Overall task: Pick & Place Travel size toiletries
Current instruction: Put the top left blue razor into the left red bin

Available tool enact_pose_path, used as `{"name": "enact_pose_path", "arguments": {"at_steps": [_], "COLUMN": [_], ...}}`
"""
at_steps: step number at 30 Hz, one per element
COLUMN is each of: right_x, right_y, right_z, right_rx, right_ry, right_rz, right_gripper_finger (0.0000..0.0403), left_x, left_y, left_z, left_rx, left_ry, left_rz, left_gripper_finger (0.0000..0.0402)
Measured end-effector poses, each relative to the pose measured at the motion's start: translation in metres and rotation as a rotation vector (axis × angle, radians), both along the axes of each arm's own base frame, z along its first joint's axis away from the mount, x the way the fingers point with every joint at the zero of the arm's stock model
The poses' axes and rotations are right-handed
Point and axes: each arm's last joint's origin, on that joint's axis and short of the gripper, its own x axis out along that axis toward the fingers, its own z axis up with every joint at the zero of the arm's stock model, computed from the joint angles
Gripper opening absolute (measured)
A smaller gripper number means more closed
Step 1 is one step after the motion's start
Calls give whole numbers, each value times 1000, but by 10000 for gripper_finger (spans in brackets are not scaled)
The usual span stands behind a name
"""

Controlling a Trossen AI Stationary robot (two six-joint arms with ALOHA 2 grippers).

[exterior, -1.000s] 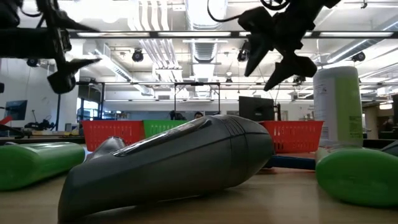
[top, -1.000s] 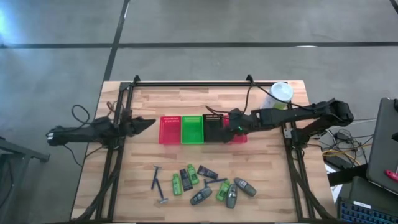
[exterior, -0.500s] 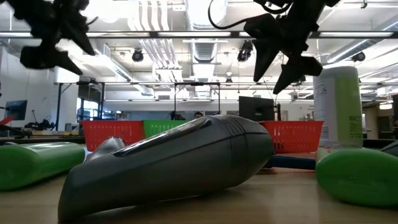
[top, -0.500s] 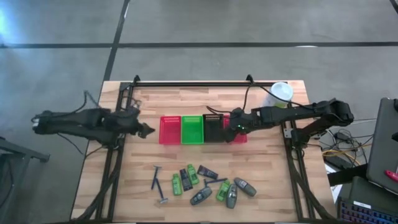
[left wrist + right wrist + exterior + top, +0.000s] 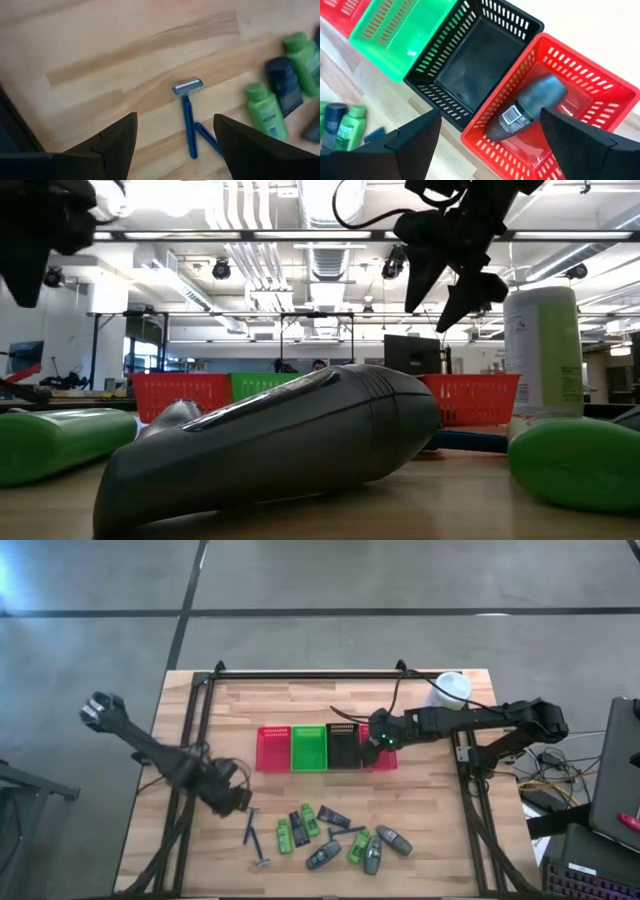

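Observation:
The toiletries lie loose on the wood near the table's near edge: blue razors point(image 5: 250, 825), green bottles point(image 5: 285, 837), dark tubes point(image 5: 333, 817) and grey oval bottles point(image 5: 372, 854). My left gripper point(image 5: 240, 802) hovers open just left of them. In its wrist view the gripper point(image 5: 175, 119) has the head of one razor point(image 5: 188, 115) between its spread fingers, untouched. My right gripper point(image 5: 375, 737) hangs open over the right-hand red basket point(image 5: 388, 762). In the right wrist view a grey bottle point(image 5: 530, 107) lies on its side in this red basket point(image 5: 600, 95).
Four mesh baskets stand in a row mid-table: red point(image 5: 272, 748), green point(image 5: 308, 748), black point(image 5: 343, 747) and the right red one. A tall white-and-green canister point(image 5: 450, 690) stands at the far right corner. Black frame rails run along both table sides. Bare wood lies left of the razors.
My left arm has swung from beside the left red basket toward the table's near edge and down, and now points at the razors. My right gripper has stayed over the right red basket. The toiletries on the wood have not moved.

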Motion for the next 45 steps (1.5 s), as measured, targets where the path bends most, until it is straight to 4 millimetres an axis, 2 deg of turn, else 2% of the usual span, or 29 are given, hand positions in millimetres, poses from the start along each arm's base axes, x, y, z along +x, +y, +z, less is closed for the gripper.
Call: {"name": "enact_pose_path", "arguments": {"at_steps": [3, 8, 14, 24, 29, 34, 45], "right_x": [0, 0, 0, 0, -1, -1, -2], "right_y": [-1, -2, -2, -2, -2, -2, -2], "right_z": [0, 0, 0, 0, -1, -3, -4], "right_rx": [-11, -29, -36, -42, -50, -53, -66], "right_ry": [4, 10, 13, 19, 25, 32, 39], "right_rz": [15, 49, 61, 79, 92, 98, 120], "right_gripper_finger": [346, 348, 331, 304, 291, 280, 258], "left_x": [6, 28, 41, 64, 70, 75, 74], "left_y": [-13, -31, -41, -59, -63, -65, -63], "left_z": [-11, -35, -68, -85, -93, -90, -89], "left_rx": [0, 6, 52, 45, 71, 85, 99], "left_ry": [21, 27, 143, 166, 209, 229, 246], "left_rz": [62, 52, 81, 88, 104, 93, 61], "left_gripper_finger": [266, 266, 266, 253, 223, 184, 63]}}
